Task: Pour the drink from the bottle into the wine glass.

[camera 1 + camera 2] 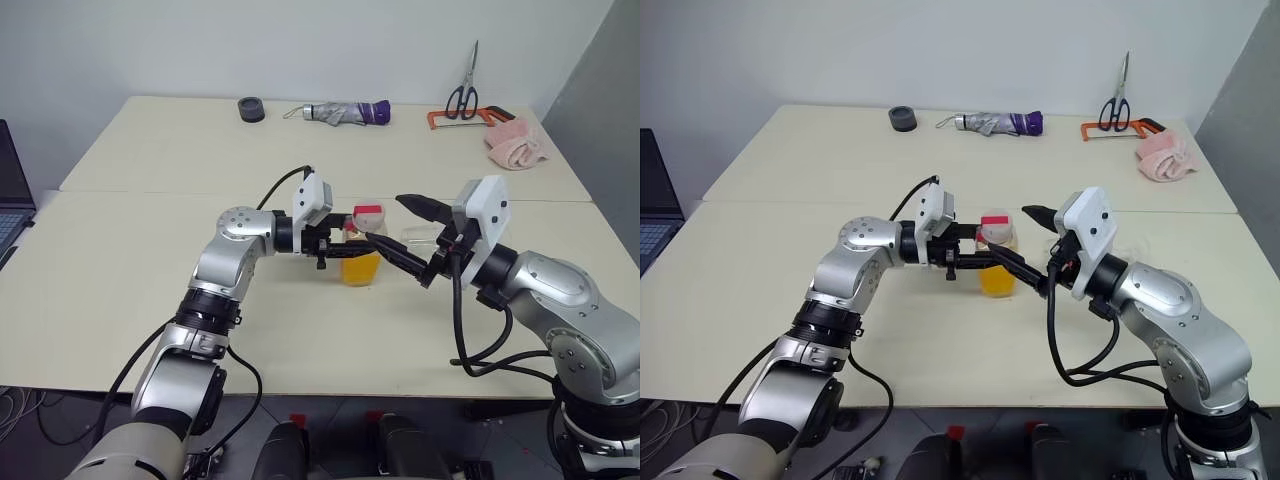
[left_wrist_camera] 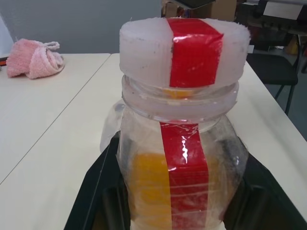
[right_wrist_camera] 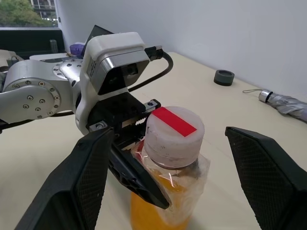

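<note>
The bottle (image 1: 362, 248) is held up over the middle of the table (image 1: 150, 260), its cap (image 3: 173, 132) on and orange drink (image 2: 148, 187) inside. The left gripper (image 1: 345, 243) squeezes its body tight. The right gripper (image 3: 177, 177) is wide open, one finger (image 3: 79, 177) on each side of the cap. The wine glass (image 1: 420, 237) is just behind it.

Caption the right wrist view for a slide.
Open right claw straddles the capped bottle of orange drink, which the left claw grips above the table.
</note>
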